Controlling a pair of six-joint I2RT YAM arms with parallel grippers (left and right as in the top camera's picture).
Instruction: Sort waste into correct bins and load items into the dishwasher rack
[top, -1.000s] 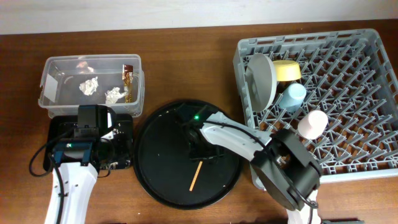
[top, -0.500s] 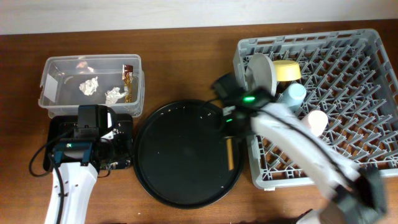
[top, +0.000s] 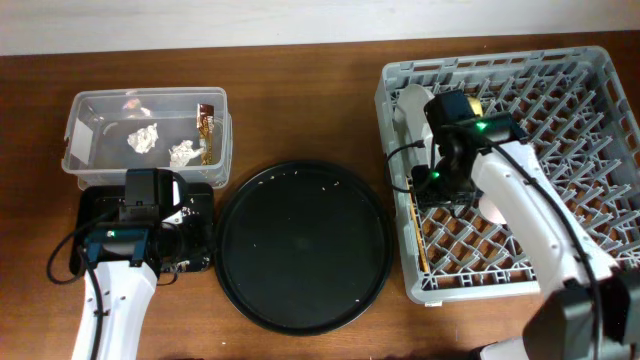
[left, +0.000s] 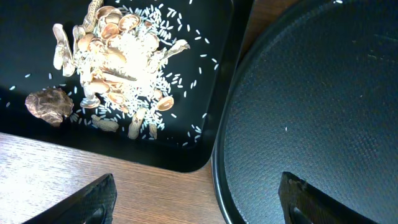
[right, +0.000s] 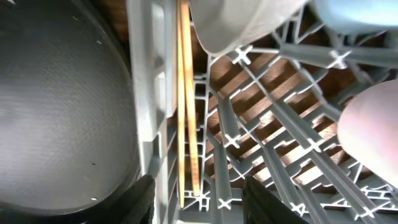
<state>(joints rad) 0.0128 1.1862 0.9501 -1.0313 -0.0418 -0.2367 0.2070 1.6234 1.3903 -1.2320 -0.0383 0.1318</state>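
The grey dishwasher rack (top: 560, 260) holds the grey-green plate (top: 408, 112), the yellow bowl (top: 476, 104) and the pink cup (top: 492, 208). The two wooden chopsticks (top: 419, 238) lie inside its left wall, and they also show in the right wrist view (right: 186, 106). My right gripper (top: 440, 188) hangs open and empty just above them (right: 202, 205). The plate's edge (right: 242, 22), the blue cup (right: 360, 11) and the pink cup (right: 373, 124) show in the right wrist view. My left gripper (left: 199, 208) is open and empty over the edge of the shallow black tray (left: 211, 124), which holds the crumbly food leftovers (left: 118, 62).
The large round black tray (top: 303, 245) lies between the bins and the rack, with only tiny crumbs on it. The clear tub (top: 90, 110) at the back left holds tissue scraps (top: 143, 138) and the brown-and-gold wrapper (top: 206, 122). The left arm covers most of the shallow black tray (top: 203, 215).
My right arm carried a chopstick from the round black tray rightwards to the rack and let it go. It now lies beside the other inside the rack. The left arm has not moved.
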